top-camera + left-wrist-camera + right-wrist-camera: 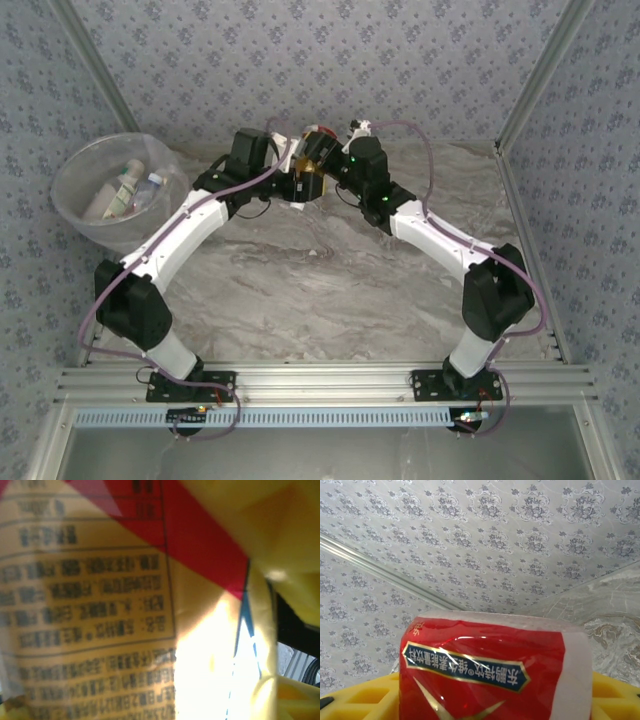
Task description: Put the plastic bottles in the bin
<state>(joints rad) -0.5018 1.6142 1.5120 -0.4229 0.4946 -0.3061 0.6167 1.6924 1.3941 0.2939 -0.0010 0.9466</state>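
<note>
A plastic bottle (pixel 311 181) with a red and yellow label hangs above the back middle of the table, between the two arms' ends. My right gripper (pixel 328 160) is shut on it. In the right wrist view its red label (pixel 487 672) sits between my yellow fingers (pixel 365 700). My left gripper (pixel 293 182) is right against the same bottle. The printed label (pixel 100 610) lies so close to that camera that the jaws' gap is hidden. The bin (pixel 72 212) stands at the far left with several bottles (pixel 126 190) lying in it.
The marble tabletop (pixel 320 290) stretches between the arms. Patterned walls close in the back and both sides, and metal posts (pixel 530 90) stand at the corners. An aluminium rail (pixel 320 385) runs along the near edge.
</note>
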